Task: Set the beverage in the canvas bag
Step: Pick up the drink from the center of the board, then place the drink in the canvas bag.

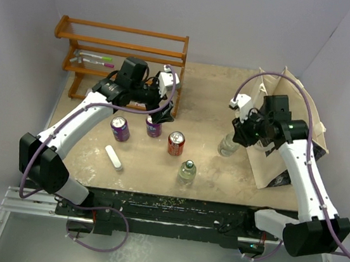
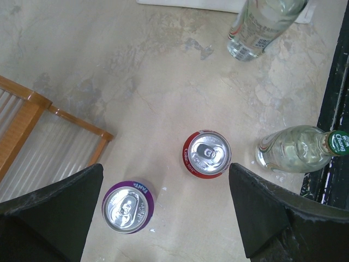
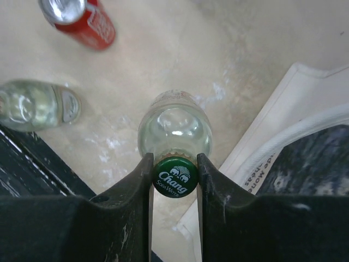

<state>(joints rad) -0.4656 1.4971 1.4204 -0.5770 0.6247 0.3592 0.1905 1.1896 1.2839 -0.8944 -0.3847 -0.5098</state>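
- From above, the left tool (image 1: 164, 112) hangs wide open over a purple can (image 1: 154, 127) near the middle of the desk (image 1: 217, 98) and grips nothing.
- The right tool (image 1: 233, 137) is on a clear bottle (image 1: 227, 145), just beside the canvas bag (image 1: 293, 129) at the desk's right edge. A red can (image 1: 175, 142) and a second bottle (image 1: 187, 171) stand closer to the near edge.
- Left wrist camera: the left tool (image 2: 166, 169) has its fingers (image 2: 54, 213) spread far apart with nothing between them. Below are the purple can (image 2: 126, 207), red can (image 2: 207, 154) and second bottle (image 2: 297, 148).
- Right wrist camera: the right tool (image 3: 174, 164) is closed against both sides of the clear bottle's (image 3: 174, 128) green cap (image 3: 175, 177). The canvas bag (image 3: 305, 109) lies just right of it. Whether the bottle rests on the desk cannot be told.
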